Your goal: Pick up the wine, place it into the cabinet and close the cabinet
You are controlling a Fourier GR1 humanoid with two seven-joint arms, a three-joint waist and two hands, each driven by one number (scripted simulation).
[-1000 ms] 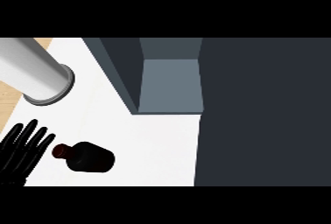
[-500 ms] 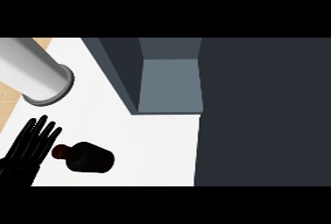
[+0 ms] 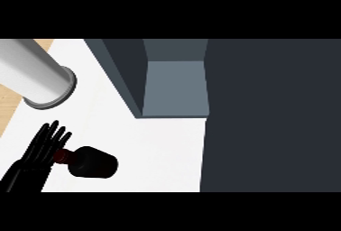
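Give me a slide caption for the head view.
Left hand open beside the wine bottle on the white counter, near the open cabinet.

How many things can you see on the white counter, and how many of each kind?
Wine bottle: 1
Robot hand: 1
Grey cylinder: 1
Open cabinet: 1
Total: 4
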